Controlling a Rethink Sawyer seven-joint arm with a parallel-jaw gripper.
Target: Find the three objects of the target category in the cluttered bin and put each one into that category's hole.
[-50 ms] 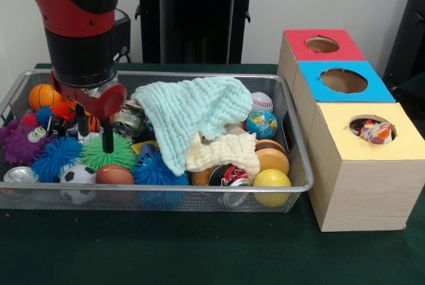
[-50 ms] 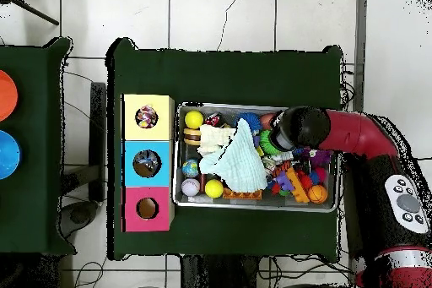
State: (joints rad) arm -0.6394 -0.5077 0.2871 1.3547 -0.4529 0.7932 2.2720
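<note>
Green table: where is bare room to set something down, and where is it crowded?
The green table is bare in front of the mesh bin and the three boxes. The bin is packed with balls and cloths, and the gripper hangs over its spiky-ball end.

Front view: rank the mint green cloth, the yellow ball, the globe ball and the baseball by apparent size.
1. Mint green cloth, largest by far.
2. Yellow ball, though it sits nearest the camera.
3. Globe ball.
4. Baseball, partly hidden and farther back, so its place after the globe ball is unsure.

Green table [image 1: 199, 252] bearing mesh bin [image 1: 166, 198], three-holed box [image 1: 362, 185].
</note>
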